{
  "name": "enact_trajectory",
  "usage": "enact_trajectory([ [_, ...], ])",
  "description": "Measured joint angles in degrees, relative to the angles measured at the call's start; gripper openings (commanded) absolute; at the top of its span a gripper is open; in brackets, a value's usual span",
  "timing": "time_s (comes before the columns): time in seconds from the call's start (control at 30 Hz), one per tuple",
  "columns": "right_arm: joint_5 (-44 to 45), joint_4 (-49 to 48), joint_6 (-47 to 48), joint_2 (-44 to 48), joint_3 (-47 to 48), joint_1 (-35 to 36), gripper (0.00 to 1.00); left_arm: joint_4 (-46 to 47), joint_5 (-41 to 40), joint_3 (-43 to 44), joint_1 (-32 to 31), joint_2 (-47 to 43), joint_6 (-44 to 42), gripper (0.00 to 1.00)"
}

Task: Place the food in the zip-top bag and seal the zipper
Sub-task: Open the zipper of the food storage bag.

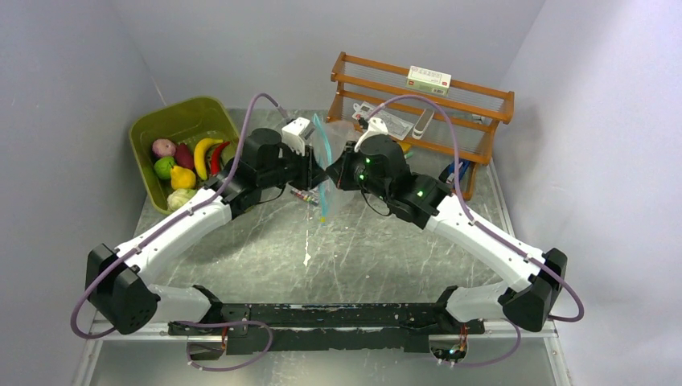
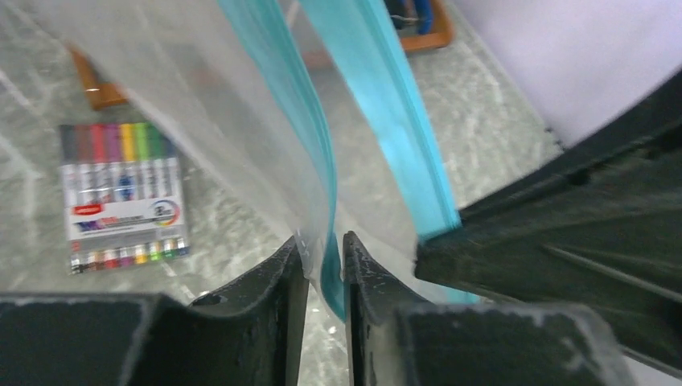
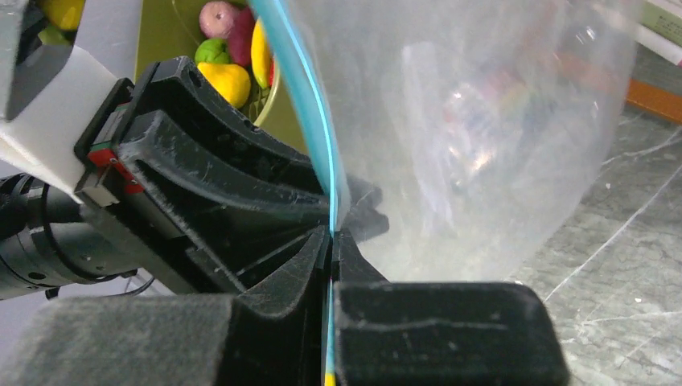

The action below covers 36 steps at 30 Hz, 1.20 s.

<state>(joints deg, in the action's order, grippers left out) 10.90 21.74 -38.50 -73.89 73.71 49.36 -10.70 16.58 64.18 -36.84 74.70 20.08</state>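
The clear zip-top bag (image 1: 338, 165) hangs in the air between both grippers, its teal zipper strip (image 1: 323, 169) running top to bottom. My left gripper (image 1: 312, 170) is closing on one side of the zipper (image 2: 326, 201). My right gripper (image 1: 338, 173) is shut on the other side of the zipper (image 3: 310, 121), its jaws pressed flat on it. The bag (image 3: 482, 137) looks empty. The food (image 1: 186, 165) lies in the olive-green tub (image 1: 173, 121) at the far left: yellow banana, red chili, green, purple-red and pale pieces. It also shows in the right wrist view (image 3: 229, 52).
A pack of coloured markers (image 2: 125, 193) lies on the table under the bag. A wooden rack (image 1: 422, 108) with a white box stands at the back right. Grey walls close in on the left, back and right.
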Motion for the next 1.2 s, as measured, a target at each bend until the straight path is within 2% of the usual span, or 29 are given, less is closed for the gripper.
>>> enact_trajectory([
  [0.07, -0.02, 0.11, 0.0, -0.04, -0.09, 0.24, 0.0, -0.98, -3.72, 0.02, -0.61, 0.07, -0.63, 0.07],
  [0.27, 1.64, 1.77, -0.02, 0.04, -0.46, 0.26, 0.0, -2.08, -10.78, 0.0, -0.87, -1.46, -1.27, 0.07],
  [0.43, 7.54, 6.4, -0.79, 0.15, -0.46, 0.26, 0.0, -2.56, -11.89, 0.07, -0.9, -3.17, -1.22, 0.07],
  [0.47, 8.57, 7.34, -1.18, 0.15, -0.48, 0.26, 0.02, -2.56, -11.85, 0.09, -0.87, -3.34, -1.18, 0.07],
  [0.6, 10.34, 9.05, -3.28, 0.26, -0.5, 0.26, 0.25, -2.43, -10.47, 0.09, -0.87, -3.48, -0.5, 0.07],
  [0.67, 10.49, 9.2, -4.46, 0.22, -0.5, 0.26, 0.33, -2.32, -9.44, 0.09, -0.9, -3.45, 0.17, 0.07],
  [0.83, 11.19, 8.9, -8.44, -1.57, -0.42, 0.26, 0.36, -1.46, -8.24, 0.15, -0.9, -2.62, 1.73, 0.07],
  [0.9, 12.17, 8.66, -9.86, -3.08, -0.42, 0.26, 0.32, -1.44, -8.11, 0.15, -0.9, -1.88, 2.08, 0.07],
  [1.07, 15.87, 8.68, -11.54, -5.27, -0.42, 0.26, 0.05, -1.6, -8.11, 0.15, -0.9, -0.96, 3.19, 0.07],
  [1.13, 18.21, 9.2, -11.61, -5.11, -0.39, 0.26, 0.0, -1.81, -8.92, 0.15, -0.9, -0.96, 3.98, 0.07],
  [1.2, 20.98, 10.45, -11.61, -4.76, -0.39, 0.26, 0.0, -2.67, -10.19, 0.17, -0.9, -0.96, 4.72, 0.07],
])
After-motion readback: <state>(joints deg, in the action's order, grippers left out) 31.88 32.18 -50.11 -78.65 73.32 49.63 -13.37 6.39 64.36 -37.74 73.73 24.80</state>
